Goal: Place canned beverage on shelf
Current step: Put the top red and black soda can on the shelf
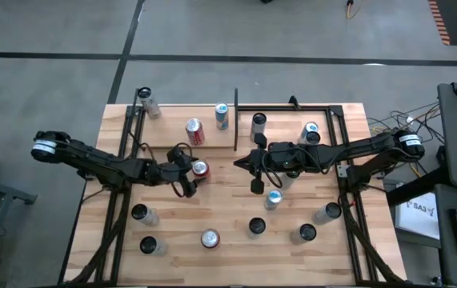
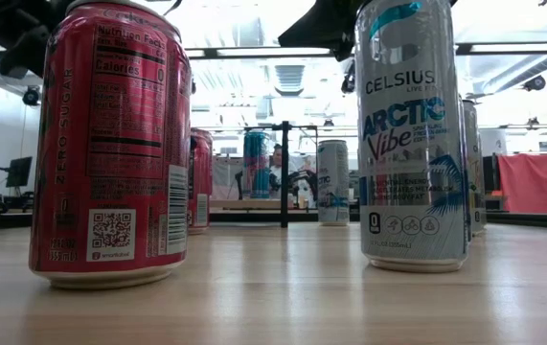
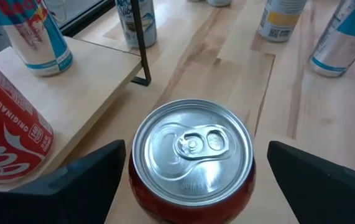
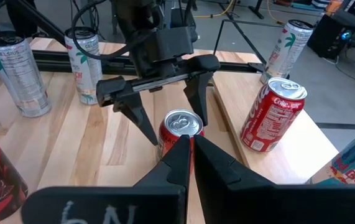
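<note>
A red can (image 3: 193,158) with a silver top stands upright on the table (image 1: 228,208), just off the near edge of the shelf (image 3: 71,87), a pale plywood panel with thin black rods. My left gripper (image 3: 197,149) is open, one finger on each side of this can (image 1: 200,169), with a gap showing on both sides. A Coca-Cola can (image 3: 3,130) and a blue and white can (image 3: 31,37) stand on the shelf. My right gripper (image 4: 191,146) is shut and empty, hovering above the table's middle (image 1: 242,162) and pointing at the red can (image 4: 180,126).
Several more cans stand about the table, among them a red one (image 1: 210,238) and dark-topped ones (image 1: 257,226) (image 1: 139,214) near the front. A Celsius can (image 2: 412,134) stands near the low camera. A bare black metal frame (image 1: 324,108) with cans fills the far right.
</note>
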Available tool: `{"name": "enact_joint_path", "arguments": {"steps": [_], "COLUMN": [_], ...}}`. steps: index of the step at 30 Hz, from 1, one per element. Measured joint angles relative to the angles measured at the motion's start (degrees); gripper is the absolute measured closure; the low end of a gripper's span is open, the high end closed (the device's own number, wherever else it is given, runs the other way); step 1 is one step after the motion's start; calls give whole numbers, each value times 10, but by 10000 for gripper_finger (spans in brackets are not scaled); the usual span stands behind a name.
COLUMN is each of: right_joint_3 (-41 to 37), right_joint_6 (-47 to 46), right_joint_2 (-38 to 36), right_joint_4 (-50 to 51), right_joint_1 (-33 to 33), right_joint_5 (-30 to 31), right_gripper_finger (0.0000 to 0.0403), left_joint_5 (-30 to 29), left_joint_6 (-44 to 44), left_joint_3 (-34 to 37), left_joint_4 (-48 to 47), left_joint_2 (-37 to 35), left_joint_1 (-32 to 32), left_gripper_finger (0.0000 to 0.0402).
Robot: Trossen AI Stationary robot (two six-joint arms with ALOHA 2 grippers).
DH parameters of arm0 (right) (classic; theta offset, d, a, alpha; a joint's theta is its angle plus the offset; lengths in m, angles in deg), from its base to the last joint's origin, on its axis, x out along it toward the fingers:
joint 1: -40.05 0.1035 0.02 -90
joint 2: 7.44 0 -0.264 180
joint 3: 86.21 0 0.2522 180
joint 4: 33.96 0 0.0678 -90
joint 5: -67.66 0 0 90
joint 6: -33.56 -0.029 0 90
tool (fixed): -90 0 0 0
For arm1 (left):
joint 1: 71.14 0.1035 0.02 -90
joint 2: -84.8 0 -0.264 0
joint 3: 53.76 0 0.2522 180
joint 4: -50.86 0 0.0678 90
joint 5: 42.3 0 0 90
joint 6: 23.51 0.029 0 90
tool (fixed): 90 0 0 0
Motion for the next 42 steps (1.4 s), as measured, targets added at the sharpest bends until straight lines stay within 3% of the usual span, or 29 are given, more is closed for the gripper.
{"name": "enact_joint_path", "arguments": {"steps": [9, 22, 26, 31, 42], "right_joint_3": [0, 0, 0, 0, 0], "right_joint_6": [-6, -14, -15, -16, -14], "right_joint_2": [0, 0, 0, 0, 0], "right_joint_4": [0, -2, -2, -2, -1], "right_joint_1": [0, 0, 0, 0, 0], "right_joint_5": [0, 0, 0, 0, 0], "right_gripper_finger": [392, 392, 392, 392, 392], "left_joint_5": [-4, -4, -4, -12, -120], "left_joint_6": [-7, -7, -4, -2, -5], "left_joint_3": [29, 29, 23, -13, -66], "left_joint_4": [59, 61, 56, -15, -210], "left_joint_2": [0, 0, 0, -16, -140], "left_joint_1": [2, 4, 4, 3, 3], "left_gripper_finger": [32, 116, 122, 122, 122]}}
